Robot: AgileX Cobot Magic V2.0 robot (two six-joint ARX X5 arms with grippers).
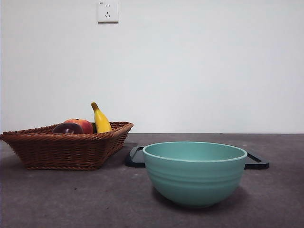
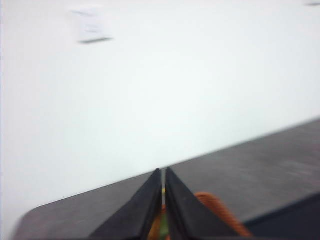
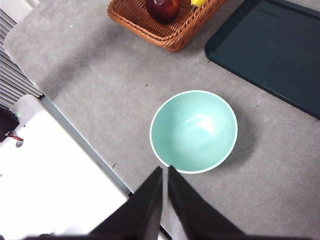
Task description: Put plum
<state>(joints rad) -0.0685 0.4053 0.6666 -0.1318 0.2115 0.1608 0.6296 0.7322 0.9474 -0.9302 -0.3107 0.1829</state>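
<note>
The plum (image 1: pixel 67 128), small, round and dark maroon, lies in the brown wicker basket (image 1: pixel 61 149) at the left of the table, in front of a red-orange fruit (image 1: pixel 84 125) and a yellow banana (image 1: pixel 100 119). In the right wrist view a dark red fruit (image 3: pixel 162 8) shows in the basket (image 3: pixel 150 25); it looks like the plum. My right gripper (image 3: pixel 165 171) is shut and empty, high up, short of the near rim of the teal bowl (image 3: pixel 194 131). My left gripper (image 2: pixel 163 173) is also shut and empty, high up and short of the basket, in a blurred picture. Neither arm shows in the front view.
The teal bowl (image 1: pixel 194 173) stands empty at the front centre. A dark flat tray (image 1: pixel 257 162) lies behind it, also seen as the tray (image 3: pixel 272 47) from the right wrist. The table's front edge (image 3: pixel 85 145) runs close by the bowl. A wall socket (image 1: pixel 108 11) sits high on the white wall.
</note>
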